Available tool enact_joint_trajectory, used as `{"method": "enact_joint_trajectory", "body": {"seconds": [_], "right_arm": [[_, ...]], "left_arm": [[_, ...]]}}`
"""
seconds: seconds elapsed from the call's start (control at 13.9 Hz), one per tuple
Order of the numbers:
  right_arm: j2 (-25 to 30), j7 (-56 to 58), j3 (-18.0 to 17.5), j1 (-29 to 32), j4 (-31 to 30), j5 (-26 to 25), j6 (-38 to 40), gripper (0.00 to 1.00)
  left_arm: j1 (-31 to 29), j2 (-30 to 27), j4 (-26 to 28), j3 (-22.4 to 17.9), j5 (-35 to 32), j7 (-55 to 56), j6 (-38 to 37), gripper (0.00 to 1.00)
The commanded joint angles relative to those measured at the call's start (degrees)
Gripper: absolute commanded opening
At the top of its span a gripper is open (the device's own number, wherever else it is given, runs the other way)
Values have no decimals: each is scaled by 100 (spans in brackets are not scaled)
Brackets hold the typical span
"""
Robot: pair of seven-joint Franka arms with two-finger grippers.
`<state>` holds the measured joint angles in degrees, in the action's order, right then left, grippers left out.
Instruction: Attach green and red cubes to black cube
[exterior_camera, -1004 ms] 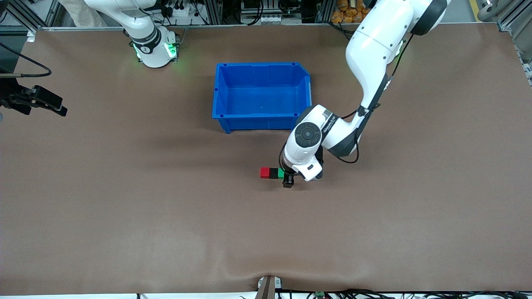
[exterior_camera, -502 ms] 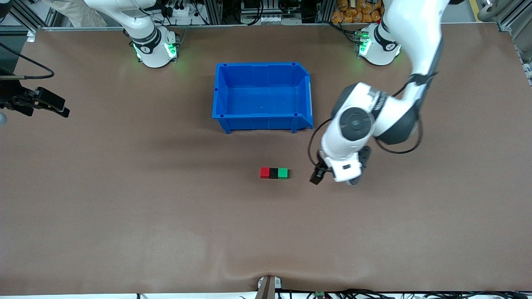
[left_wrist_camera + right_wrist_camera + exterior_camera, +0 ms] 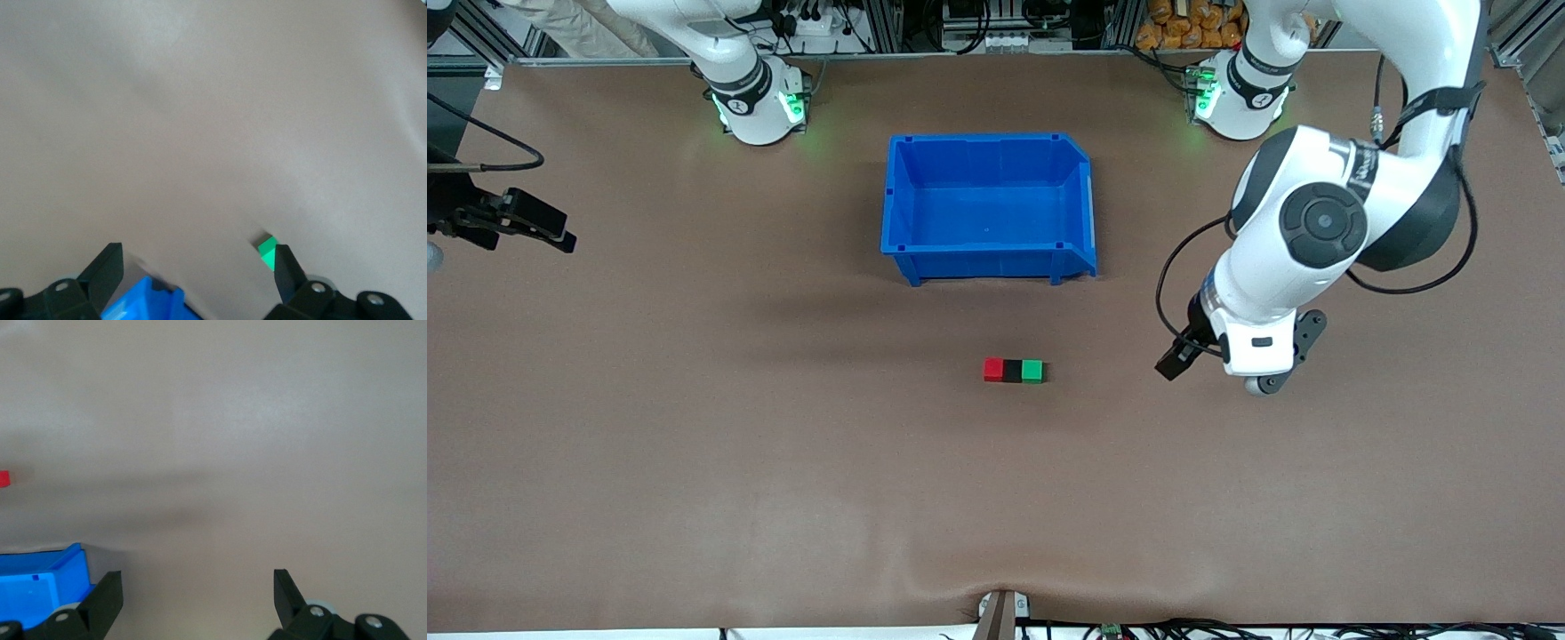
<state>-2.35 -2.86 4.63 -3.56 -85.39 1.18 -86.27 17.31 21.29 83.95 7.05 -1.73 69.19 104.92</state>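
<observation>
The red cube [image 3: 993, 370], black cube [image 3: 1012, 371] and green cube [image 3: 1032, 371] sit touching in one row on the brown table, black in the middle, nearer the front camera than the blue bin. My left gripper [image 3: 1178, 360] is open and empty, up over bare table toward the left arm's end from the row. In the left wrist view the gripper [image 3: 197, 273] frames the green cube [image 3: 267, 252] beside one finger. My right gripper [image 3: 551, 233] waits open and empty at the right arm's end of the table. The right wrist view [image 3: 193, 593] catches the red cube [image 3: 3, 479] at its edge.
An empty blue bin [image 3: 987, 140] stands in the middle of the table between the arm bases and the cubes. It also shows in the left wrist view [image 3: 150, 303] and the right wrist view [image 3: 40, 587]. A bracket [image 3: 1000, 609] sits at the table's front edge.
My left gripper has let go of the green cube, risen and swung away toward the left arm's end. The three cubes stay in their row. The right arm has not moved.
</observation>
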Motion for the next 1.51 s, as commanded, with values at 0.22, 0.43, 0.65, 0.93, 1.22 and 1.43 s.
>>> {"method": "enact_joint_trajectory", "body": {"seconds": [0.22, 0.43, 0.65, 0.93, 1.22, 1.43], "right_arm": [[-134, 13, 3, 92, 67, -135, -390, 100], [-248, 13, 3, 40, 58, -127, -653, 100], [-345, 5, 3, 13, 58, -118, -917, 100], [-380, 5, -6, -22, 58, -118, -971, 100], [-380, -48, -14, -48, 58, -109, -910, 100], [-345, -57, -6, -58, 84, -126, -901, 100]], "left_arm": [[-868, -924, 148, 51, -91, -1896, -647, 100], [-1273, -1214, 139, 51, -73, -3312, -1051, 100], [-1581, -1460, 156, 103, 50, -4253, -1175, 100], [-1600, -1733, 218, -2, 15, -4940, -1930, 100], [-1520, -2277, 665, -335, 15, -5205, -2143, 100], [-1538, -2576, 999, -459, 32, -5468, -2134, 100]]}}
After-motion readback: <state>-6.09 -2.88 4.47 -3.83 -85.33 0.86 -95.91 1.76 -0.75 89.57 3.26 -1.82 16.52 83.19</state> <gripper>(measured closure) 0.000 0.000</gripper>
